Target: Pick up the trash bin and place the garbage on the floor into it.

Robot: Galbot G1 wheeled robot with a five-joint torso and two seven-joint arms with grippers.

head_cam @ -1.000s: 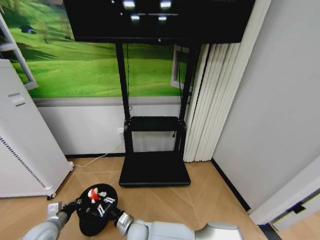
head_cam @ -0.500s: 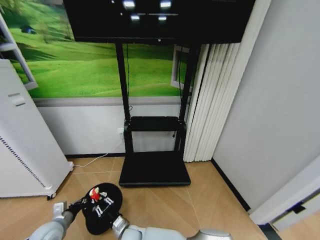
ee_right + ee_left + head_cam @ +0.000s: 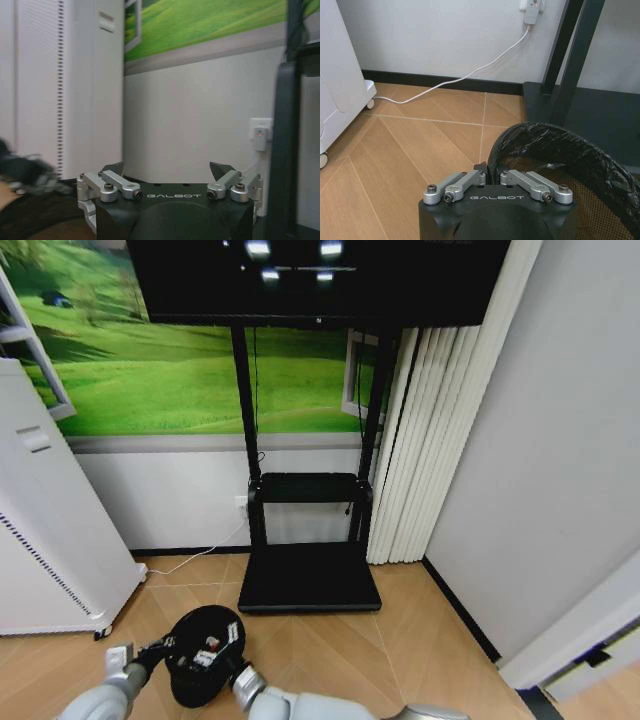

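The trash bin [image 3: 205,660] is round and black with a black bag liner, held just above the floor [image 3: 330,640] in front of me. My left gripper [image 3: 165,647] is shut on its rim; the left wrist view shows the gripper [image 3: 487,175] pinching the liner edge of the bin [image 3: 560,150]. A small red-and-white piece of garbage [image 3: 209,644] lies inside the bin. My right gripper [image 3: 226,666] hovers at the bin's near side. In the right wrist view it [image 3: 167,170] is open with nothing between its fingers.
The flat black TV-stand base [image 3: 310,578] lies just beyond the bin, with its posts and screen above. A white wheeled appliance [image 3: 45,540] stands at the left, and a white cable [image 3: 190,560] runs along the wall. Bare floor extends to the right toward the grey wall.
The red-and-white garbage held by my right gripper over the bin has dropped inside. The right gripper has opened and pulled back slightly. The left gripper has shifted the bin a little to the right.
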